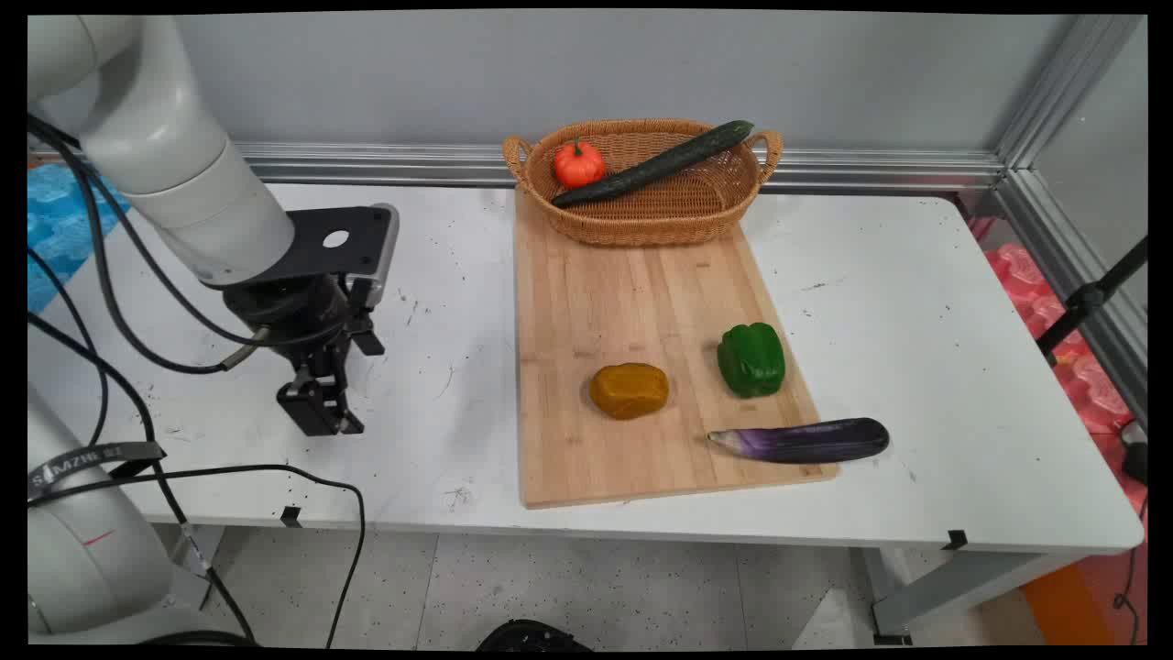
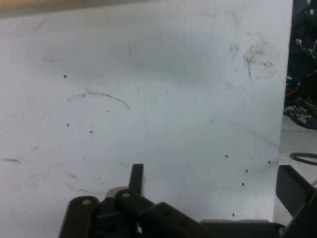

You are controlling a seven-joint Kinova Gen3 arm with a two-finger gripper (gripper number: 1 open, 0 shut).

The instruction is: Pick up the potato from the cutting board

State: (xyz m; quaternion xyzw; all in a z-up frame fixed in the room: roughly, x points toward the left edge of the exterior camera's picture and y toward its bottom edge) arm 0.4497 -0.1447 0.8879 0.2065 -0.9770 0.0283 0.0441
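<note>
My black gripper (image 1: 323,420) hangs low over the bare left part of the white table (image 1: 440,321), pointing down, open, with nothing between its fingers. In the hand view the gripper (image 2: 213,198) rises from the bottom edge over scuffed white tabletop (image 2: 148,99). Nearest to it is a wooden cutting board (image 1: 632,302), off to the right. On the board lie a brown-orange potato-like lump (image 1: 629,390) and a green bell pepper (image 1: 751,359). A purple eggplant (image 1: 802,440) rests across the board's near right corner.
A wicker basket (image 1: 696,206) sits at the board's far end, holding a small red pumpkin (image 1: 578,164) and a long cucumber (image 1: 655,163). Black cables (image 1: 229,472) hang by the table's front left. The table's front edge (image 2: 291,99) shows at the hand view's right.
</note>
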